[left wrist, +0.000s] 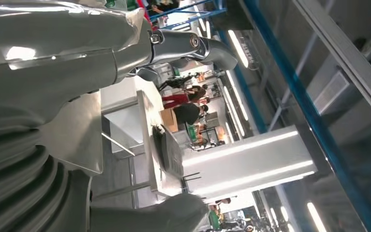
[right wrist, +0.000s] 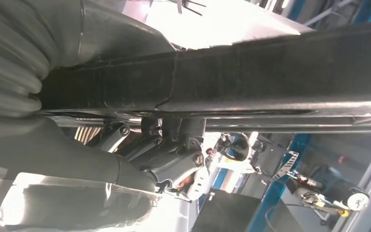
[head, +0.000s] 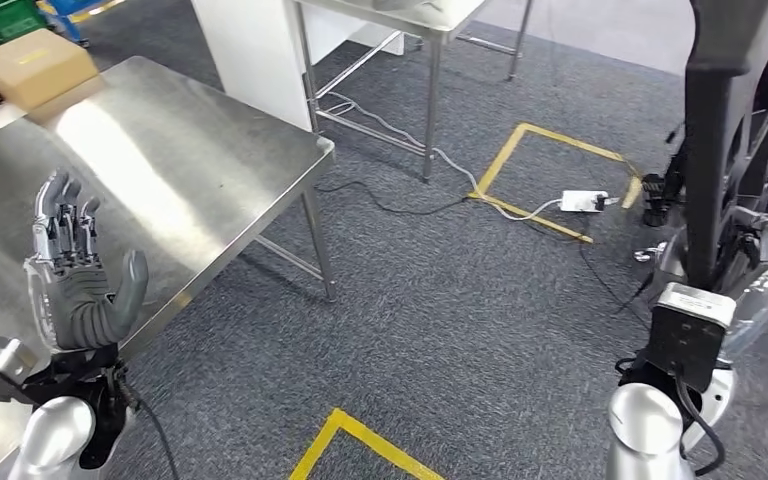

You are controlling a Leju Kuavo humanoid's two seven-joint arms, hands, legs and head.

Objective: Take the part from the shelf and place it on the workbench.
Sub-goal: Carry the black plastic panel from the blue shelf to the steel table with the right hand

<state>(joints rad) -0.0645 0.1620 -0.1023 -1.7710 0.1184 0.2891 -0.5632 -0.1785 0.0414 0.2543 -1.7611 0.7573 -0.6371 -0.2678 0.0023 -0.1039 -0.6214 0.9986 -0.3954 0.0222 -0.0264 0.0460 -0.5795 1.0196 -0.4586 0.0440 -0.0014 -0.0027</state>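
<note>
The part (head: 735, 110) is a long black moulded piece held upright at the right of the head view. My right hand (head: 755, 265) grips its lower end; in the right wrist view the black part (right wrist: 251, 72) runs across my curled fingers (right wrist: 174, 164). My left hand (head: 75, 270) is raised over the near edge of the steel workbench (head: 150, 170), fingers pointing up and close together, holding nothing. In the left wrist view my left hand (left wrist: 53, 72) has nothing in it.
A cardboard box (head: 32, 65) sits on the workbench's far left corner. A second steel table (head: 400, 20) stands behind. Cables and a white power strip (head: 585, 201) lie on the grey carpet by yellow floor tape (head: 520, 150). People (left wrist: 183, 104) stand in the distance.
</note>
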